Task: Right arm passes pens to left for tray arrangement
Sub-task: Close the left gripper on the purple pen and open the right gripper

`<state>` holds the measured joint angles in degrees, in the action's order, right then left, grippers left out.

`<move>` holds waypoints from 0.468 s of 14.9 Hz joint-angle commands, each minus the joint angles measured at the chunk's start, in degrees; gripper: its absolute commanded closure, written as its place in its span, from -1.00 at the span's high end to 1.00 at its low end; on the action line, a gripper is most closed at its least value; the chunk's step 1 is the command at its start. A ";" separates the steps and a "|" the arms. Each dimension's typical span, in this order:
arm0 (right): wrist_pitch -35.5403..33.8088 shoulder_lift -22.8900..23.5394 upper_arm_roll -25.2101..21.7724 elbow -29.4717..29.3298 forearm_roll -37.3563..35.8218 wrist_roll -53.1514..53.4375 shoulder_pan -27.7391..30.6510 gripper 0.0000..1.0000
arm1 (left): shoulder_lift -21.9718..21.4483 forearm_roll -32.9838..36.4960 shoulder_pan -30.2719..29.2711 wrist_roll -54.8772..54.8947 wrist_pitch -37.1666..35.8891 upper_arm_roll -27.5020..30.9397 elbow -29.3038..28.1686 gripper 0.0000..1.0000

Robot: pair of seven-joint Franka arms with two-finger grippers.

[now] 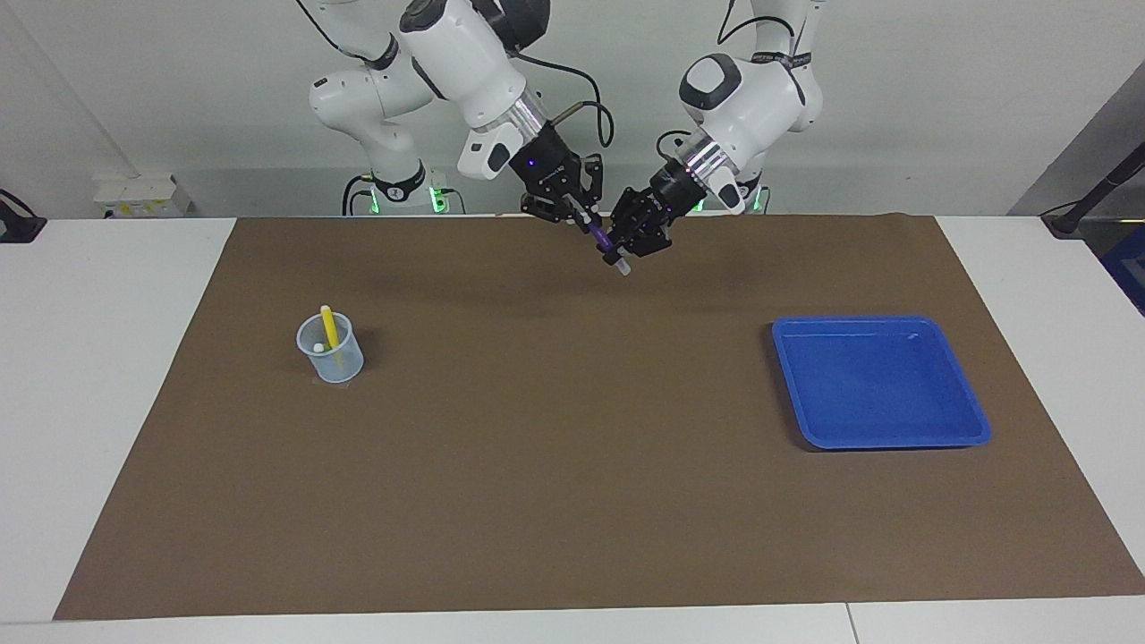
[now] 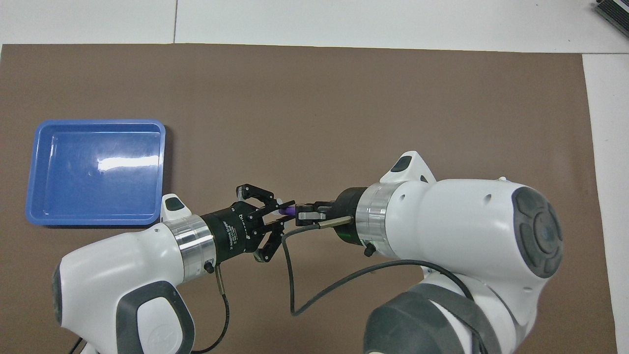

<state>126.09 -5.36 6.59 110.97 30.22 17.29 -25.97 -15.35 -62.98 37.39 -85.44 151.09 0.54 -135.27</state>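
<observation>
Brown matting (image 1: 572, 465), flat and dull, covers the middle of a white counter (image 1: 98, 376), with a pale grey wall rising past the robots' end.

Both end effectors hang together over the mat's robot-side edge, midway between the arm bases. The right end effector (image 1: 586, 220), wide and black with a small glowing blue light, is clenched on the upper part of a slim purple marker pen (image 1: 602, 240). The pen slants downward from it, pale end lowest. The left end effector (image 1: 622, 249), a smaller black one on a silver wrist ring, is closing around the pen's lower part, but only the right one grips the pen so far. In the overhead view only a short purple stretch (image 2: 287, 210) shows between the two sets of black fingers.

Well away from the left end effector, toward the left arm's end of the counter, lies a shallow bright blue plastic tray (image 1: 971, 427), glossy, roughly square with rounded corners and a raised rim; nothing lies in it. Well away from the right end effector, toward the right arm's end, stands a small translucent pale-blue cup (image 1: 344, 362). A yellow marker pen (image 1: 328, 326) leans upright in it, beside a small pale rounded tip (image 1: 318, 348).
</observation>
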 commanded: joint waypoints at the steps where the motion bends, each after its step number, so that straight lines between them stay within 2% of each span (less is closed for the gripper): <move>1: 1.26 -1.32 -0.18 1.45 1.51 -0.07 -0.14 -1.00 | -0.30 -1.01 1.37 -1.13 -0.52 0.51 0.18 -0.88; 2: 1.26 -1.23 -0.09 1.45 1.51 -0.07 -0.14 -1.00 | -0.47 -1.01 1.37 -1.22 -0.62 0.51 0.18 -1.00; 7: 1.26 -1.23 -0.18 1.45 1.51 0.02 -0.14 -1.00 | -0.91 -1.01 1.19 -1.66 -1.40 0.51 0.18 -1.00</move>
<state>126.22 -5.47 6.45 111.01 30.24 17.29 -25.94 -15.39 -62.98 37.44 -85.72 150.84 0.47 -135.21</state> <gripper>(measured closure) 0.828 0.819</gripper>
